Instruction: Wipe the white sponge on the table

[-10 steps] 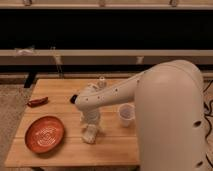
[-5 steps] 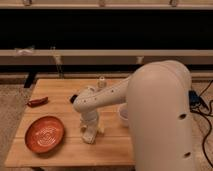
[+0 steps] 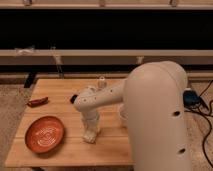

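— Wooden bench (image 3: pixel 70 152) up front. What sits on it?
— An orange plate (image 3: pixel 45 134) on the left. Beside it the white sponge (image 3: pixel 90 135) lies on the bench, with the hand (image 3: pixel 91 129) right on top.
— Is the hand squeezing it?
— I cannot tell. A small bottle (image 3: pixel 102 82) stands farther back

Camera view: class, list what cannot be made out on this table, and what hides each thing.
In the camera view:
- The tool, down at the white sponge: its grip is hidden by the wrist.
- The cup: mostly behind the arm.
- The table: right end hidden by the robot's body.
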Motion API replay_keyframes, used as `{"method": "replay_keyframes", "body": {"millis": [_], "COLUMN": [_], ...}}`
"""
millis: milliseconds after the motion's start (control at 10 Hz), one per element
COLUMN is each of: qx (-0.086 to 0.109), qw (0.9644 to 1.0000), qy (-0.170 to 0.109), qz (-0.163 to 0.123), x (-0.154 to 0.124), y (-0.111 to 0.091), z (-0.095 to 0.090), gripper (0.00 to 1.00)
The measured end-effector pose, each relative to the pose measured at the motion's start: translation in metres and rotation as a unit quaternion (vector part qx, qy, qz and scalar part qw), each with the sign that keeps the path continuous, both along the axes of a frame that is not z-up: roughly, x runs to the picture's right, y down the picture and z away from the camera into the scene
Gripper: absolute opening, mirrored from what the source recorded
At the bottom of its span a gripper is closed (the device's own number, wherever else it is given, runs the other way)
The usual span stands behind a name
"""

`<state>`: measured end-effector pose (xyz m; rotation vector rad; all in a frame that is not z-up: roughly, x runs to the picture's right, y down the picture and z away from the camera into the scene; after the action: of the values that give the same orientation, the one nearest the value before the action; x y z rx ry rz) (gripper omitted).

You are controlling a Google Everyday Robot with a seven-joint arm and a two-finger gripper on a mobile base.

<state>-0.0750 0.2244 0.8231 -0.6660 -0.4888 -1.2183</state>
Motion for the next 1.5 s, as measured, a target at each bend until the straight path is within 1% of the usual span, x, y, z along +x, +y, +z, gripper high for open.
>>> {"method": "replay_keyframes", "body": {"millis": [100, 200, 300, 400, 600, 700, 800, 1000, 1100, 1200, 1300, 1400, 1500], "qx": [0.000, -0.001, -0.001, -0.001, -0.002, -0.003, -0.005, -0.006, -0.008, -0.008, -0.008, -0.008, -0.008], "qw": [0.9999, 0.9997, 0.9989, 0.9981, 0.9970, 0.9966, 0.9963, 0.9963, 0.9964, 0.9966, 0.9967, 0.9968, 0.9967], "qy": [0.005, 0.009, 0.018, 0.027, 0.034, 0.038, 0.040, 0.041, 0.041, 0.042, 0.041, 0.041, 0.042], "qz": [0.013, 0.024, 0.042, 0.056, 0.070, 0.074, 0.076, 0.075, 0.073, 0.071, 0.069, 0.068, 0.069], "x": [0.004, 0.009, 0.019, 0.028, 0.032, 0.034, 0.036, 0.036, 0.036, 0.037, 0.036, 0.036, 0.036], "y": [-0.007, -0.014, -0.026, -0.033, -0.039, -0.040, -0.040, -0.040, -0.038, -0.037, -0.036, -0.036, -0.036], "z": [0.002, 0.004, 0.009, 0.012, 0.015, 0.016, 0.017, 0.017, 0.017, 0.017, 0.017, 0.017, 0.018], "gripper": [0.08, 0.03, 0.00, 0.00, 0.01, 0.09, 0.19, 0.37, 0.49, 0.57, 0.69, 0.77, 0.80]}}
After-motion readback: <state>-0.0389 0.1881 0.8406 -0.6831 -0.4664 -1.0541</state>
